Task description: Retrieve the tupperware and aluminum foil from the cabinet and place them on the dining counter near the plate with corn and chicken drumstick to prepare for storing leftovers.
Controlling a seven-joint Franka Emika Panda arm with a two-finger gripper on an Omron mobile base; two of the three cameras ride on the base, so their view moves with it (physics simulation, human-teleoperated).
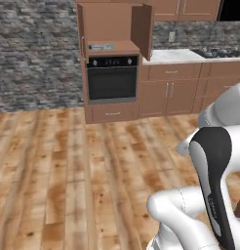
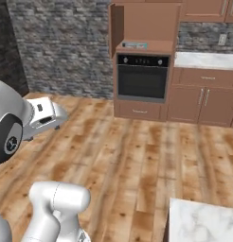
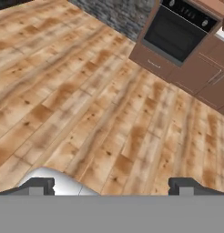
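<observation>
Left base view is showing you facing the open cabinet (image 1: 114, 29) above the oven (image 1: 112, 78), well apart from it; the foil (image 1: 101, 47) is lying on its shelf. You are needing to drive closer, I judge. Gripper (image 3: 111, 184), fingers spread and empty, is pointing down at the floor (image 3: 86, 104), arm folded

Aluminum foil (image 1: 101, 47) carton flat in open cabinet (image 1: 114, 29), dining counter (image 2: 203, 222) corner

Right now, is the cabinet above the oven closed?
No, the cabinet above the oven stands with both doors swung open, and the aluminum foil lies on its shelf.
</observation>
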